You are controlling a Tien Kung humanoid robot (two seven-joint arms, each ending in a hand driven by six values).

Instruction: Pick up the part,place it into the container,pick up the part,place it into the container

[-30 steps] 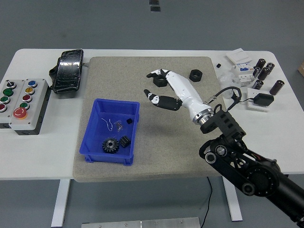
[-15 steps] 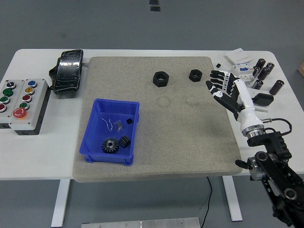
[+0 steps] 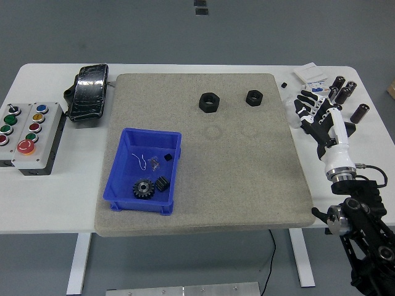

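Two nuts (image 3: 209, 102) lie on the mat (image 3: 247, 179); bin (image 3: 123, 185) holds a gear (image 3: 143, 188), possibly small bits. Right hand (image 3: 316, 114) spread, empty, off the mat.

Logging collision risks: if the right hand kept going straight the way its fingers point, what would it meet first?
The right hand, fingers spread and empty, points up-left toward the white boxes at the table's far right corner; probably those first, though depth is unclear.

Bin (image 3: 125, 185): blue. Gear (image 3: 143, 188) and nuts (image 3: 209, 102): black. Mat (image 3: 247, 166): speckled grey-beige. Table (image 3: 49, 197): white. Hand (image 3: 320, 115): white with black joints. Button box (image 3: 31, 132): grey, with red, green, yellow and blue buttons.
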